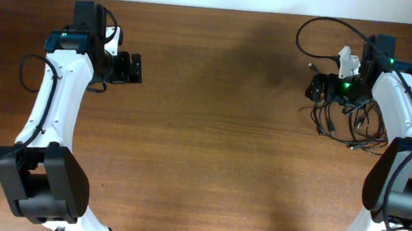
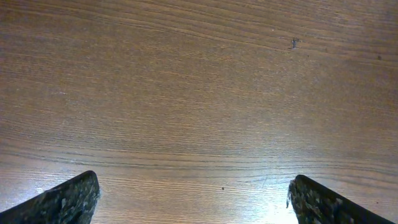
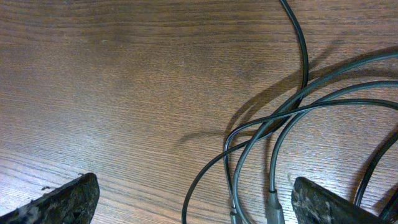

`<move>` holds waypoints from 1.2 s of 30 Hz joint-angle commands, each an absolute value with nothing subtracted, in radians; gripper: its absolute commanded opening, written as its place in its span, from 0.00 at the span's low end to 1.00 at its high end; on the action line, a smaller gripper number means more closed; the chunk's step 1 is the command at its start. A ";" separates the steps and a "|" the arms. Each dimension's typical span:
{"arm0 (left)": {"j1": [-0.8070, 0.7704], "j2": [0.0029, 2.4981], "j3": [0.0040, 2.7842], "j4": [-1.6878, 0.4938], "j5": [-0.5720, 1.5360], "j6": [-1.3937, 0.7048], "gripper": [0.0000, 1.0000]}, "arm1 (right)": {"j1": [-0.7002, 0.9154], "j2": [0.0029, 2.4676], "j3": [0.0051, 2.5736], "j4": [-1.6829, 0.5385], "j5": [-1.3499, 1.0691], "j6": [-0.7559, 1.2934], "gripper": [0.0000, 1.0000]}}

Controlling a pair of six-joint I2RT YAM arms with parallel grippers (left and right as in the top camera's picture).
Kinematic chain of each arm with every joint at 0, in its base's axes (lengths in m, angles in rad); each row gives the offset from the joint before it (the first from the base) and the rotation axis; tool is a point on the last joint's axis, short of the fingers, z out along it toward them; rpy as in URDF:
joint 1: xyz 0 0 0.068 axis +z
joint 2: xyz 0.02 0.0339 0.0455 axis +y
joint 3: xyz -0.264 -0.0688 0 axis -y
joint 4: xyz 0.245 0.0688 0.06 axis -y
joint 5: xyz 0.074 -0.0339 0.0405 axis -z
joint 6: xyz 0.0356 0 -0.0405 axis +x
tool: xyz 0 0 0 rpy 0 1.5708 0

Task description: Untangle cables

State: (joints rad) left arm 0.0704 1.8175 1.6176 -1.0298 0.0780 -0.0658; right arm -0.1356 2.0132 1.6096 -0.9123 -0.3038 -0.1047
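Note:
The cables (image 1: 356, 128) lie as a loose black tangle on the wooden table at the far right, beside my right arm. My right gripper (image 1: 317, 87) hovers at the tangle's left edge, open and holding nothing. In the right wrist view several thin cords (image 3: 304, 59) loop across the wood. Four of them run down between my fingers, and a plug sleeve (image 3: 274, 206) lies close to the right finger (image 3: 323, 202). That gripper (image 3: 196, 204) stands wide apart. My left gripper (image 1: 135, 68) is far off at the left, open over bare wood (image 2: 193, 200).
A thicker black arm cable (image 1: 315, 26) arcs above the right gripper near the table's back edge (image 1: 216, 10). Another arm cable (image 1: 25, 68) loops beside the left arm. Both arm bases stand at the front corners.

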 commanded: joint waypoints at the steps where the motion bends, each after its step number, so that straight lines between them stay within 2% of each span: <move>1: 0.071 1.816 1.621 -1.031 0.081 -0.075 0.99 | -0.131 2.002 1.621 -0.912 -0.302 -0.109 0.98; 21: 0.071 1.816 1.621 -1.031 0.081 -0.075 0.99 | -0.131 1.959 1.621 -0.912 -0.302 -0.109 0.99; 36: 0.071 1.816 1.621 -1.031 0.081 -0.075 0.99 | -0.131 1.212 1.621 -0.913 -0.302 -0.109 0.98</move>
